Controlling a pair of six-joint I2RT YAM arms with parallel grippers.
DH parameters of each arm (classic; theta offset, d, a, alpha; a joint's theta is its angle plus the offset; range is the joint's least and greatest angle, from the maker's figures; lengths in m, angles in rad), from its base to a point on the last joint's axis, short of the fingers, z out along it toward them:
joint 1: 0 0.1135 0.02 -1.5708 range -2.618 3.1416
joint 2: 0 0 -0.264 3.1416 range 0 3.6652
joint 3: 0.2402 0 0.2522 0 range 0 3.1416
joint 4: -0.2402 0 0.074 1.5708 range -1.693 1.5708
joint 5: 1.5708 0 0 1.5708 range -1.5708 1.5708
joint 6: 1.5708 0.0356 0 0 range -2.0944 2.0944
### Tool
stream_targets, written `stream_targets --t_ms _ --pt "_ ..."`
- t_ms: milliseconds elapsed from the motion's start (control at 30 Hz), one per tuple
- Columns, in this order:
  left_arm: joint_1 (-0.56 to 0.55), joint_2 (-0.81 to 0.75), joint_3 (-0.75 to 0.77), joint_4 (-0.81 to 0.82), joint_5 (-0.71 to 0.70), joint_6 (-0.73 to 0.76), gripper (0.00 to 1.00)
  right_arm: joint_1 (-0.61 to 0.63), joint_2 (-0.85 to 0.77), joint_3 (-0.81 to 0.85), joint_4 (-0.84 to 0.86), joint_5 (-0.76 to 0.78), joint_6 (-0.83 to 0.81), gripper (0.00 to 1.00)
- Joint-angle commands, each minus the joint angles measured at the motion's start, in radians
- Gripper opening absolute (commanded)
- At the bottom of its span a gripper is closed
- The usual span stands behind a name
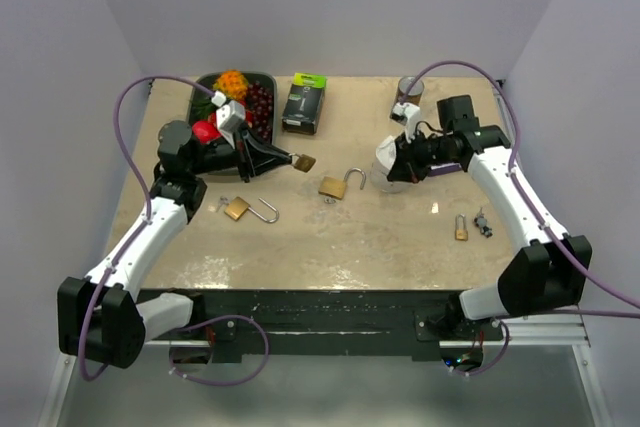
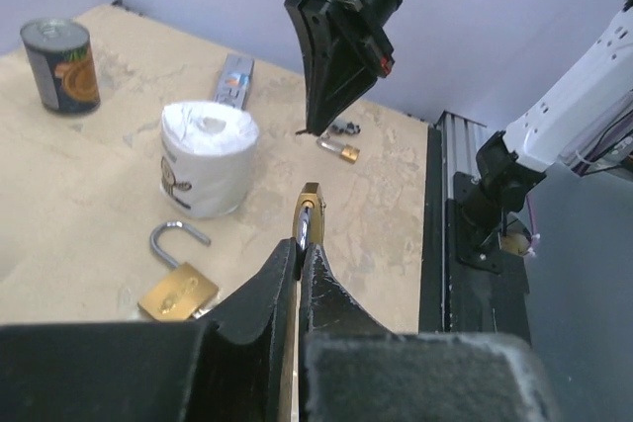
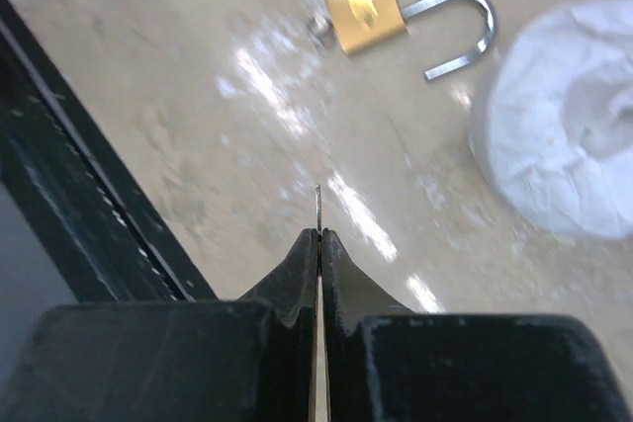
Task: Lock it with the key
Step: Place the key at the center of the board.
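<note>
My left gripper (image 1: pixel 290 159) is shut on a brass padlock (image 1: pixel 304 162) and holds it above the table, edge-on in the left wrist view (image 2: pixel 311 212). My right gripper (image 1: pixel 391 173) is shut on a thin key whose blade (image 3: pixel 317 207) sticks out past the fingertips. It hovers to the right of the held padlock, apart from it, and shows in the left wrist view (image 2: pixel 324 86) pointing down. A second brass padlock (image 1: pixel 334 187) lies on the table between the grippers with its shackle open; it also shows in the right wrist view (image 3: pixel 362 0).
A third open padlock (image 1: pixel 238 209) lies at front left. A small padlock (image 1: pixel 461 229) and keys (image 1: pixel 483 222) lie at right. A white paper roll (image 1: pixel 384 159) stands by the right gripper. A can (image 1: pixel 409 90), a dark box (image 1: pixel 304 102) and a fruit tray (image 1: pixel 200 97) stand at the back.
</note>
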Motion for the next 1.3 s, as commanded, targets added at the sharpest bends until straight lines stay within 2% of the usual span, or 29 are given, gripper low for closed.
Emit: stream_targets --t_ms 0,67,167,400,700,800,1100,1267 --pt "0.0 -0.032 -0.019 -0.188 -0.053 0.27 0.0 -0.03 -0.021 0.012 -0.174 0.279 -0.191 0.0" --pt "0.0 -0.037 -0.03 -0.214 -0.062 0.296 0.0 -0.056 -0.042 -0.06 -0.176 0.38 -0.257 0.0" --pt "-0.002 -0.041 -0.051 -0.228 -0.063 0.322 0.0 -0.131 -0.076 -0.172 -0.158 0.451 -0.293 0.0" --pt "-0.003 -0.026 -0.058 -0.236 -0.063 0.364 0.0 -0.179 -0.062 -0.356 -0.027 0.552 -0.248 0.0" --pt "-0.003 -0.023 -0.054 -0.297 -0.058 0.444 0.0 -0.18 0.019 -0.424 0.115 0.545 -0.248 0.0" --pt "-0.003 -0.029 -0.051 -0.319 -0.061 0.459 0.0 -0.182 0.057 -0.425 0.123 0.508 -0.257 0.0" --pt "-0.003 -0.05 -0.047 -0.402 -0.064 0.525 0.0 -0.182 0.096 -0.491 0.178 0.533 -0.265 0.0" --pt "-0.003 -0.034 -0.041 -0.411 -0.046 0.533 0.0 -0.18 0.094 -0.483 0.18 0.519 -0.248 0.37"
